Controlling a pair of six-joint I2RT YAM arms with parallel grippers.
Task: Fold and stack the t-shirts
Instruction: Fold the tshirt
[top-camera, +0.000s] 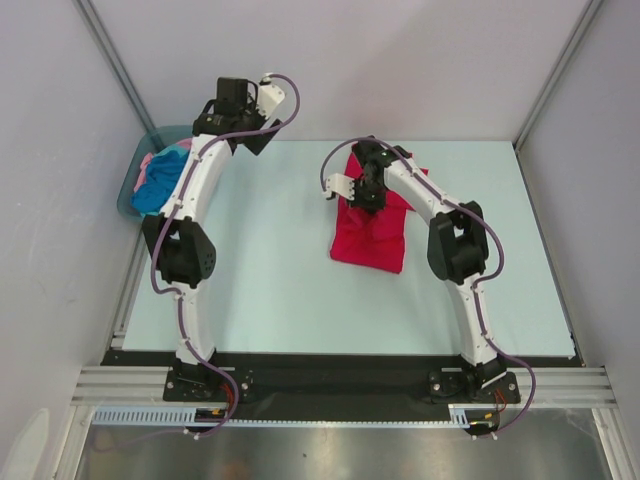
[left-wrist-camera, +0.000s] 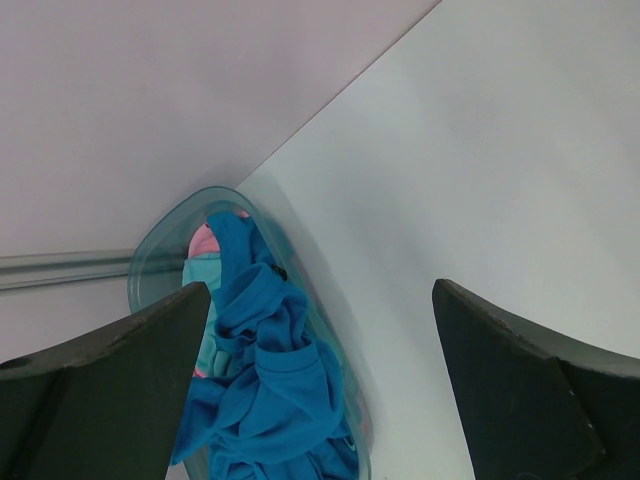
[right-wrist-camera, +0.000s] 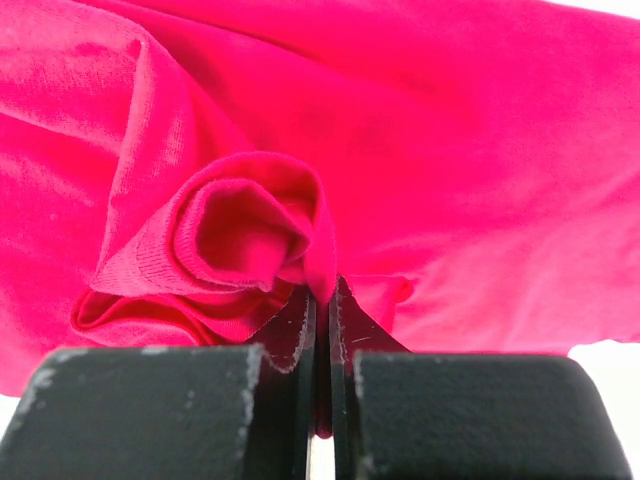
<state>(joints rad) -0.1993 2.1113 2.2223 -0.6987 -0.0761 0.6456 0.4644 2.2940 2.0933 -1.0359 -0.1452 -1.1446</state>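
A crimson-red t-shirt (top-camera: 368, 240) lies partly folded on the pale table (top-camera: 270, 280), right of centre. My right gripper (top-camera: 371, 198) is down on the shirt's far part, shut on a bunched fold of red cloth (right-wrist-camera: 250, 230) that sticks up from between the jaws of the right gripper (right-wrist-camera: 323, 292). At the back left, a turquoise-blue t-shirt (top-camera: 155, 187) and a pale pink t-shirt (top-camera: 150, 162) lie crumpled in a tub. My left gripper (top-camera: 258, 140) hangs in the air beside them, open and empty. In its wrist view the left gripper (left-wrist-camera: 320, 290) looks down on the blue t-shirt (left-wrist-camera: 265, 380) and a bit of the pink t-shirt (left-wrist-camera: 203, 241).
The grey-teal plastic tub (top-camera: 128, 198) sits at the table's back left edge, against the wall; its rim (left-wrist-camera: 160, 235) shows in the left wrist view. Walls enclose the table on three sides. Both arm bases stand at the near edge.
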